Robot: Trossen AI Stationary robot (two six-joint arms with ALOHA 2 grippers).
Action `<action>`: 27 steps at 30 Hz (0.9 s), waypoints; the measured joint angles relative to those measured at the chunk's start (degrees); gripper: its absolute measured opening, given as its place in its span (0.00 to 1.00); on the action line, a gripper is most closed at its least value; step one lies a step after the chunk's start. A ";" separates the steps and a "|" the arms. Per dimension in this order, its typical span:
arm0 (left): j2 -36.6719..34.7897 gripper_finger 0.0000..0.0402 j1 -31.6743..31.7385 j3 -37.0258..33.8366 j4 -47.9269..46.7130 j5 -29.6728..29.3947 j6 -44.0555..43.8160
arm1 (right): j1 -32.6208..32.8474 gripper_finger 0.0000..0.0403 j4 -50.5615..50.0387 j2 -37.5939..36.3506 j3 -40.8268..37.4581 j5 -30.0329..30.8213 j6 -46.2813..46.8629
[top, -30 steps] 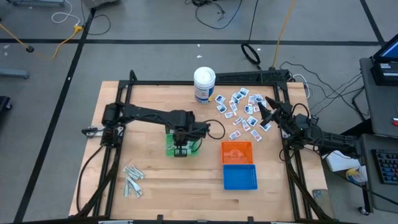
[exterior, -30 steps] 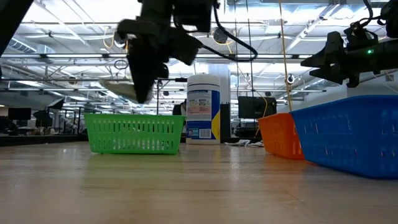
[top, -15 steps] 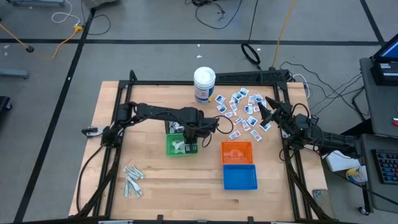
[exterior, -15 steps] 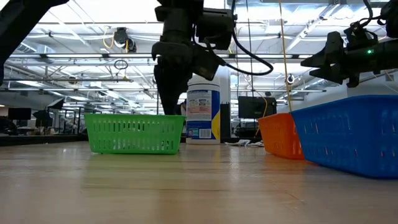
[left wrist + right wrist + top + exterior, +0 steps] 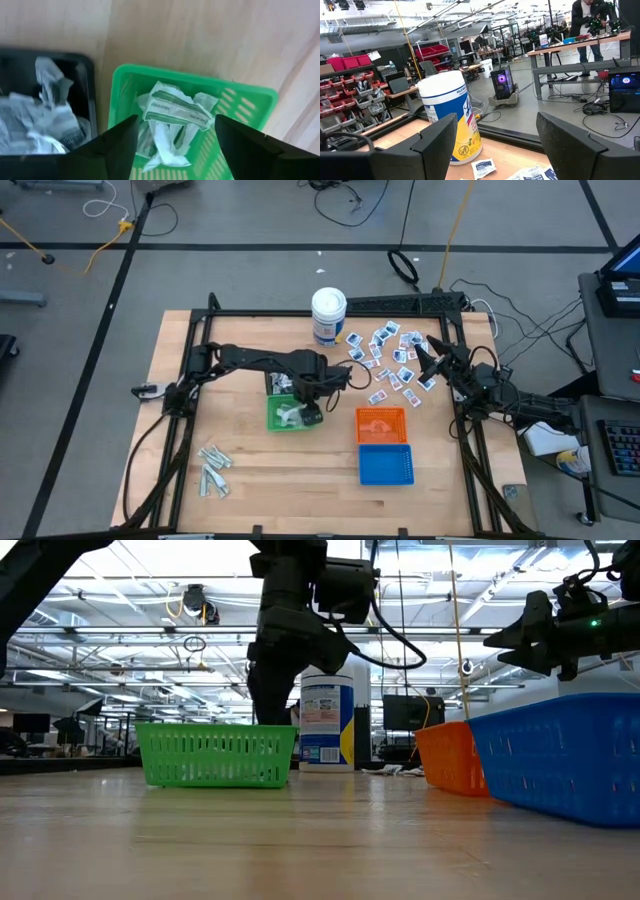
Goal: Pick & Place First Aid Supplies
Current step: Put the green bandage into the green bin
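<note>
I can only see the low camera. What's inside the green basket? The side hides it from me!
Observer: Crumpled wrapped packets lie in the green basket; the left wrist camera looks straight down on them.
Operator: Is the arm above it holding one?
Observer: No. The left gripper is open, with nothing between its fingers.
Operator: Is there anything behind the green basket?
Observer: Yes, a black basket sits beside it, with more packets inside.
Operator: Are any left on the table?
Observer: Lots. The high camera shows white squares with blue print near the right gripper.
</note>
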 joint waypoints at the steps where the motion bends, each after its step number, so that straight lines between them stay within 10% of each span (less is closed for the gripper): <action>1: -0.05 0.68 0.00 0.00 0.00 -0.02 -1.92 | 0.00 0.66 0.00 -0.01 0.00 -0.01 0.00; 12: -6.91 0.65 -1.70 -3.86 2.62 -2.13 -22.21 | 0.02 0.66 0.35 -0.02 0.02 0.00 0.00; 27: -25.07 0.62 -11.74 -30.18 12.41 1.18 -60.91 | 0.00 0.66 0.10 -0.02 0.01 0.00 0.00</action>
